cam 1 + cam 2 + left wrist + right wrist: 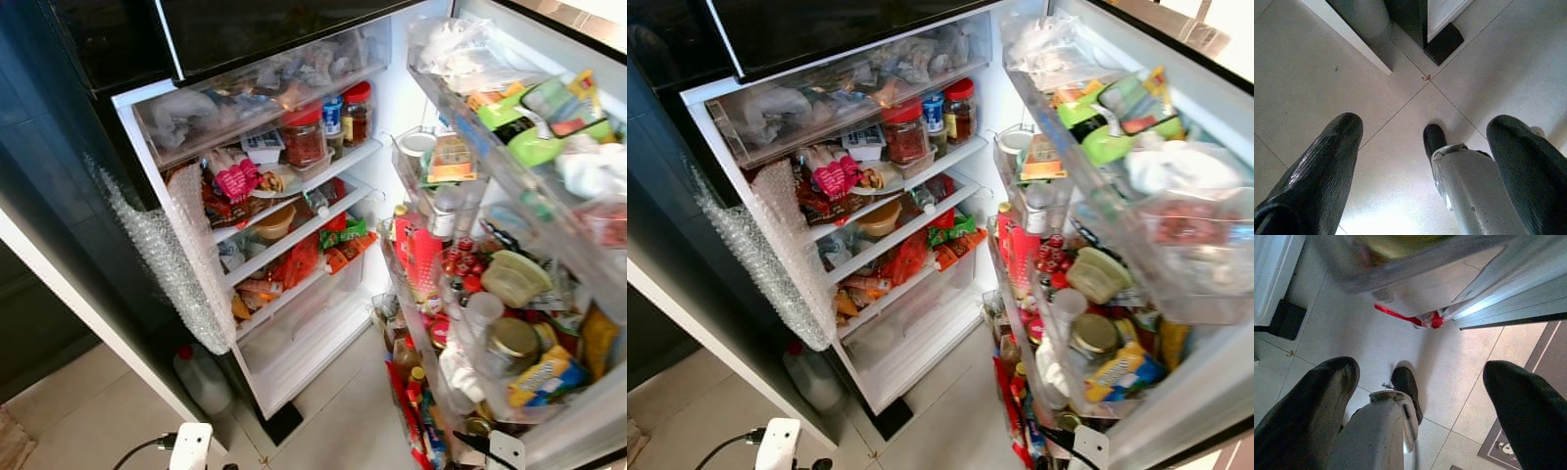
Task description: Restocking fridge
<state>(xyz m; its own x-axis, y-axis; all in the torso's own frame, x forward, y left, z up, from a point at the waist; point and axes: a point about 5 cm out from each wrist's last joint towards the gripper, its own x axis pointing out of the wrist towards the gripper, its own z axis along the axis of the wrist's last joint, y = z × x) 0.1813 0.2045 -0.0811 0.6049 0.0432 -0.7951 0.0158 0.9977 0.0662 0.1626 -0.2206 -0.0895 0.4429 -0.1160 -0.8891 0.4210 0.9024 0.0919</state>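
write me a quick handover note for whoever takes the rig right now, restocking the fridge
Left gripper: open, holding nothing, hanging low over the tiled floor.
Right gripper: open, holding nothing, also pointing at the floor, near the bottom of the door.
Fridge: door wide open. Shelves crowded: red-lidded jars on the top shelf, snack packets below, the bottom drawer looks nearly bare. Door racks packed with bottles, jars and bags. A plastic jug stands on the floor beside the fridge.
Done: fridge opened.
Left: nothing is in either gripper yet; fetch the stock and place it, probably low down where there is room.
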